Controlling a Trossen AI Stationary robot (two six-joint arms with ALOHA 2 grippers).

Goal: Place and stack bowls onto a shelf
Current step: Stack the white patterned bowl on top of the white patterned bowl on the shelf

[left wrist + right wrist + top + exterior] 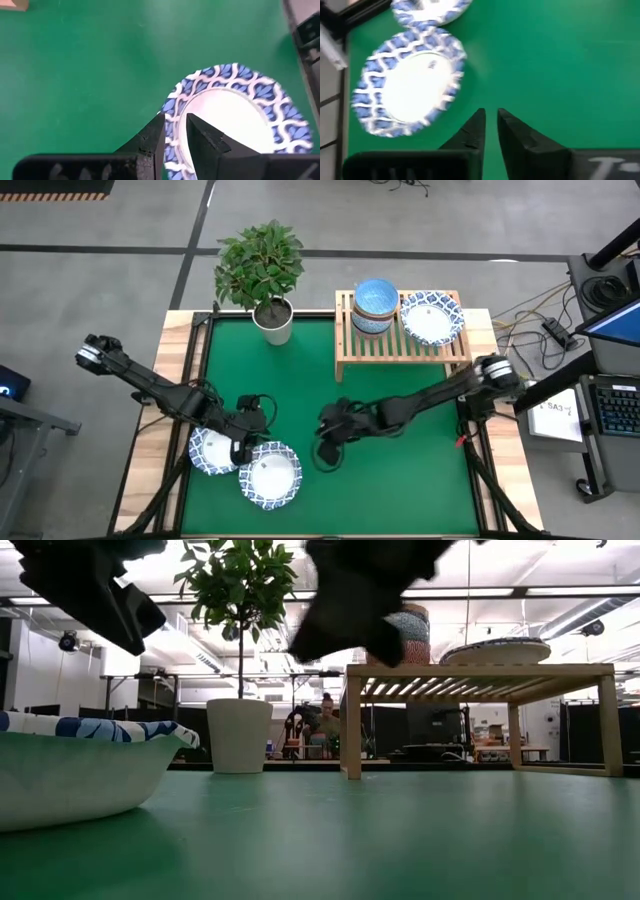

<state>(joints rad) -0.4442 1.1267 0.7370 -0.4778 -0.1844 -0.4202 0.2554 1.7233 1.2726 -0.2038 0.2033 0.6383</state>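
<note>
Two wide white bowls with blue rims sit on the green mat at the near left: one (272,477) (235,110) (410,85) and, to its left, another (205,452) (430,10). My left gripper (243,450) (175,120) stands between them, slightly open above the right-hand bowl's rim. My right gripper (322,443) (491,112) hangs over bare mat right of these bowls. Its fingers are slightly apart, with nothing between them. The wooden shelf (345,340) (480,670) at the far right carries a stack of small bowls (375,305) (410,635) and a wide blue-rimmed bowl (432,318) (497,650). My left gripper hovers well above the bowl's patterned rim (175,100), holding nothing. The fingers slant down from the table's left. In the low view the bowl (80,775) has its base on the mat.
A plant in a white pot (272,320) (238,735) stands at the far edge, left of the shelf. The mat's middle and near right (400,480) lie bare. Wooden table borders (170,430) frame the mat, and a person (325,720) sits far behind the table.
</note>
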